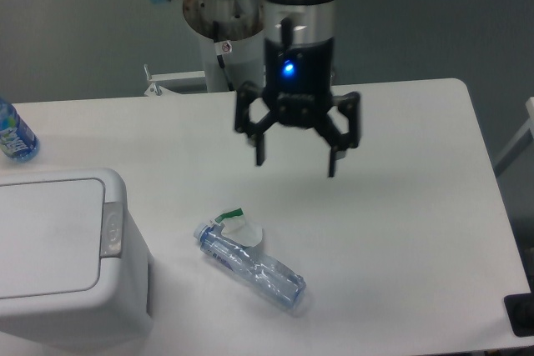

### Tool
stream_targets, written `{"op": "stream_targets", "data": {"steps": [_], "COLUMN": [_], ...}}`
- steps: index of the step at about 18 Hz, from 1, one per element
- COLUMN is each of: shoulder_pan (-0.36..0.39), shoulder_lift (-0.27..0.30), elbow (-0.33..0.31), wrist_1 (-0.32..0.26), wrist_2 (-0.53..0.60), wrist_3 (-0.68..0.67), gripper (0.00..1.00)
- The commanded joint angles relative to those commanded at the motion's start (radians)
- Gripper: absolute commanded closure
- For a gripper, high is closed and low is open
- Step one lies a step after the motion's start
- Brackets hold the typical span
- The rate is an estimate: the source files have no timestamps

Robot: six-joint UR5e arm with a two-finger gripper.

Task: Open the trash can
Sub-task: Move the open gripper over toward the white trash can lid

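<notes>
At the lower left corner of the white table (400,231) stands the trash can (71,260), a boxy white bin with rounded corners whose flat lid (46,235) lies shut. A grey rectangular push-button (111,230) sits on the rim along the lid's right edge. The bin runs off the left and bottom edges of the view.

Above the middle of the table, toward its far side, hangs the gripper (295,161), its two dark fingers spread wide apart and pointing down, with nothing between them. A blue light (289,68) glows on the black body above the fingers, and the silver wrist rises out of the top of the picture. The gripper is well apart from the bin, up and to its right, and touches nothing.

On the table between the bin and the gripper's spot lies a crushed clear plastic bottle (250,264) on its side, its neck toward the upper left and its base toward the lower right. A loose white label with a green edge (238,225) lies curled at the neck end. The bottle is near the bin's right wall but not touching it.

At the far left edge a blue-labelled water bottle (13,133) is partly cut off by the frame. Behind the table the arm's round grey base column (229,35) rises from a metal mount
</notes>
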Motion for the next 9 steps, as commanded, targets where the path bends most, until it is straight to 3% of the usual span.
{"op": "stream_targets", "data": {"steps": [6, 9], "shoulder_pan": [-0.037, -0.071], "shoulder_lift": [-0.028, -0.046], "elbow": [0.011, 0.009], "wrist_1": [0.0, 0.003], "wrist_2": [-0.121, -0.13], "wrist_3": [-0.247, -0.269], "gripper": [0.0, 0.0]}}
